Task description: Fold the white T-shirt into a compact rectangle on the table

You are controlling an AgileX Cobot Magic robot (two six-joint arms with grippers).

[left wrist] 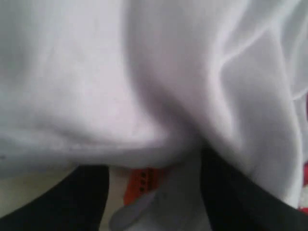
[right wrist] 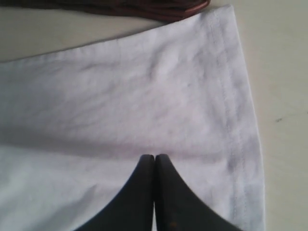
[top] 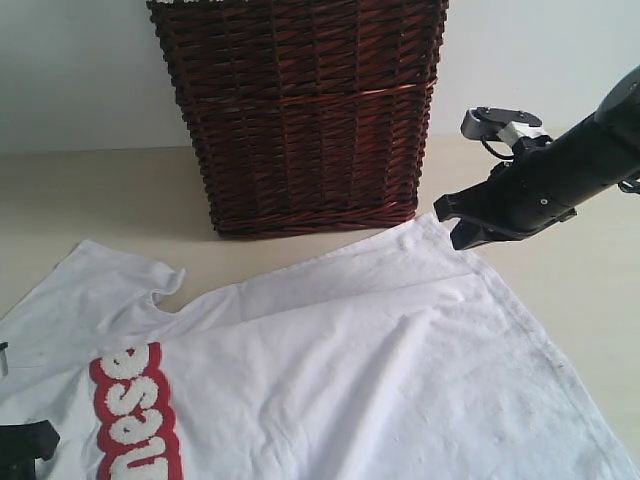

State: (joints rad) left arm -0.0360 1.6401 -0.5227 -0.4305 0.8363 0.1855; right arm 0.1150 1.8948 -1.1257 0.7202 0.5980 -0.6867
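The white T-shirt (top: 380, 370) lies spread on the table (top: 80, 190), its red-edged letters (top: 135, 420) at the lower left. My right gripper (top: 461, 238) hovers over the shirt's far hem corner. In the right wrist view, the right gripper (right wrist: 154, 157) has its black fingertips pressed together with nothing between them, just above the white cloth (right wrist: 144, 96). Only a dark part of my left gripper (top: 22, 445) shows at the bottom left edge. In the left wrist view, white cloth (left wrist: 144, 72) fills the picture. The left gripper (left wrist: 153, 175) is partly open, with the orange neck tag (left wrist: 137, 188) between its fingers.
A dark brown wicker basket (top: 300, 110) stands at the back, close to the shirt's far edge; its base (right wrist: 144, 7) shows in the right wrist view. Bare table (right wrist: 284, 72) lies to the right of the hem.
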